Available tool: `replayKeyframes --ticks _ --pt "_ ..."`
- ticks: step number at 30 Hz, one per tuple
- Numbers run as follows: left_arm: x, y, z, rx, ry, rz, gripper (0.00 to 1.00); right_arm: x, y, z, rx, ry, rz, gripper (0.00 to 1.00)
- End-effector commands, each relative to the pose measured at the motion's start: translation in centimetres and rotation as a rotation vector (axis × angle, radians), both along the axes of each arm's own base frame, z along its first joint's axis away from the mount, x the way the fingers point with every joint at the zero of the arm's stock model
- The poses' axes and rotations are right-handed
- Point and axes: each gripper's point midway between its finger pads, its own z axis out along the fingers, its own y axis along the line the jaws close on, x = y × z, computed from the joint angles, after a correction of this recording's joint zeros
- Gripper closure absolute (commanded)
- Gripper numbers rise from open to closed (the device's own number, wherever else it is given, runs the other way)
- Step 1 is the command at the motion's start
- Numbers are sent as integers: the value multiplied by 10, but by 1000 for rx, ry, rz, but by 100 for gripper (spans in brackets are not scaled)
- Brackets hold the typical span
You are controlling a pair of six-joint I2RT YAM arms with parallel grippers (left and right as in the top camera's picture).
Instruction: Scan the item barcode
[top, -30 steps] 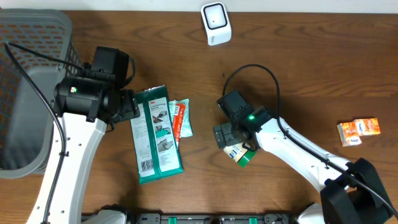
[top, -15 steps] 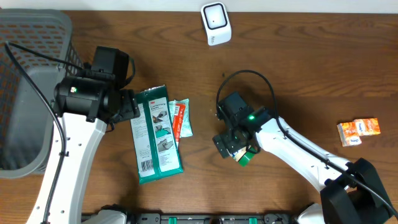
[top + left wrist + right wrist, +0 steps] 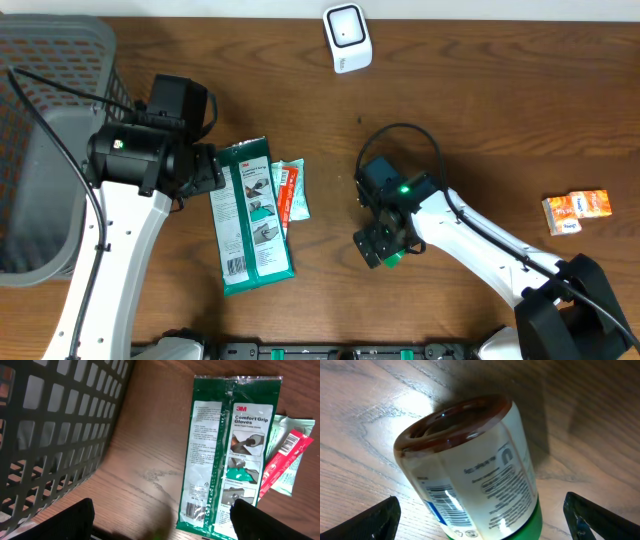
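Observation:
A small bottle (image 3: 475,475) with a white label, brown base and green cap lies on its side on the wooden table. Its barcode (image 3: 447,505) faces up in the right wrist view. My right gripper (image 3: 485,522) hangs open over it, a finger on either side and not touching. From overhead, only the green cap (image 3: 394,259) peeks out beside the right gripper (image 3: 383,243). The white scanner (image 3: 346,37) stands at the table's far edge. My left gripper (image 3: 207,170) is open and empty, just left of a green gloves package (image 3: 250,215).
A grey mesh basket (image 3: 45,150) fills the left side, close to my left arm. A red and pale-green packet (image 3: 290,190) lies against the gloves package (image 3: 230,455). An orange box (image 3: 576,212) sits at the right.
My right gripper has shifted toward the table's front edge and turned, now covering most of the bottle. The left arm has not moved.

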Motion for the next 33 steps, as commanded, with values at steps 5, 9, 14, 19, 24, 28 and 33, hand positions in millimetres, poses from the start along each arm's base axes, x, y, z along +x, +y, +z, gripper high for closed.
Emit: replayKeyframes --ticks 5,9,14,19,24,28,33 --pt "0 3 1 14 -1 1 12 -20 -9 -15 -22 56 -6 1" --pt "0 3 1 14 -1 1 12 -22 -13 -25 -31 45 -6 11" --pt "0 3 1 14 -1 1 13 -18 -19 -26 -63 19 -4 27" --pt "0 3 1 14 0 1 12 -16 -18 -25 -58 14 -5 40" --pt "0 3 1 14 -1 1 12 -7 -10 -18 -37 -14 -5 42" --pt "0 3 1 14 -1 1 12 5 -1 -6 -9 -44 -6 41" --pt "0 3 1 14 -1 1 12 12 11 14 29 -41 -5 43"
